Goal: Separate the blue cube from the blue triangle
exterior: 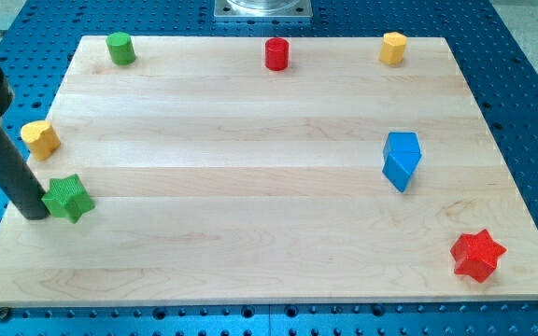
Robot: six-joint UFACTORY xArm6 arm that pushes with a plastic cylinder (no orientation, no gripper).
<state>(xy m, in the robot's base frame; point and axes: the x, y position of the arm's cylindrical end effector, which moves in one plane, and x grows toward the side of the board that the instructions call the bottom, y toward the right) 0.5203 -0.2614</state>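
Observation:
Two blue blocks stand pressed together at the view's right. The upper one [404, 147] looks like the blue cube and the lower one [398, 175] like the blue triangle; the seam between them is hard to make out. My tip [35, 216] is far away at the view's left edge of the board. It rests against the left side of a green star [68, 198]. The dark rod leans up to the view's upper left.
A yellow block [40, 138] lies just above the green star. A green cylinder [120, 48], a red cylinder [276, 53] and a yellow block [393, 47] line the top edge. A red star [477, 255] sits at the bottom right corner of the wooden board [250, 187].

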